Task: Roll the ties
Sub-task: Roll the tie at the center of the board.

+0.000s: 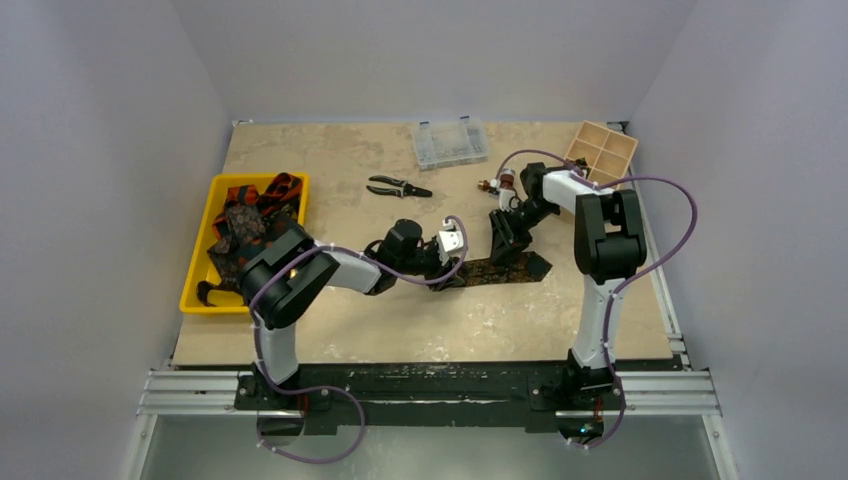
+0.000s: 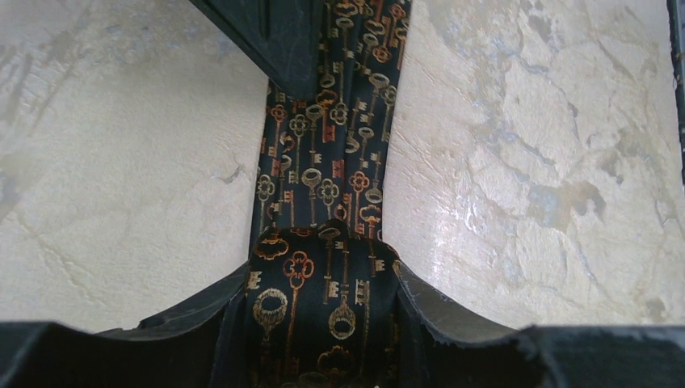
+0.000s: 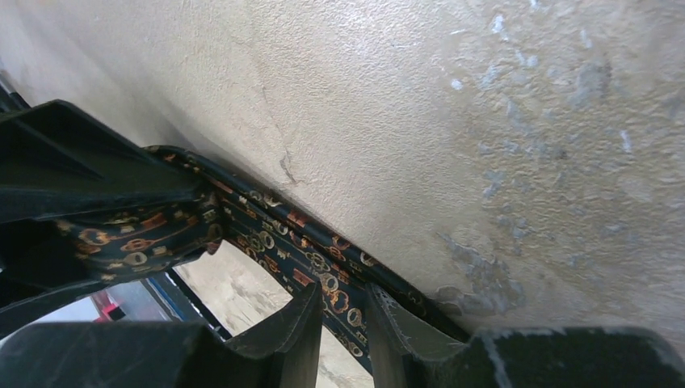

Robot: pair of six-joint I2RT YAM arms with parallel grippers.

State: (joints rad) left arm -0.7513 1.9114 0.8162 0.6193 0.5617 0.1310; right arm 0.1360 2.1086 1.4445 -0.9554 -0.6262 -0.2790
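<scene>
A dark tie point(image 1: 505, 270) with orange and gold keys lies stretched across the middle of the table. One end is rolled up, and my left gripper point(image 2: 323, 323) is shut on that roll; the flat strip point(image 2: 323, 162) runs away from it. My right gripper point(image 1: 508, 250) stands over the strip further along, and one of its fingers point(image 2: 266, 32) rests at the strip's edge. In the right wrist view its jaws point(image 3: 346, 311) stand a narrow gap apart, with the tie point(image 3: 275, 234) passing just beyond the tips, not pinched. More ties point(image 1: 250, 215) lie heaped in the bin.
A yellow bin point(image 1: 200, 290) sits at the left edge. Black-handled pliers point(image 1: 398, 187) lie behind the arms, a clear parts box point(image 1: 450, 143) at the back, a wooden compartment tray point(image 1: 602, 150) at the back right, and small objects point(image 1: 497, 183) near the right arm.
</scene>
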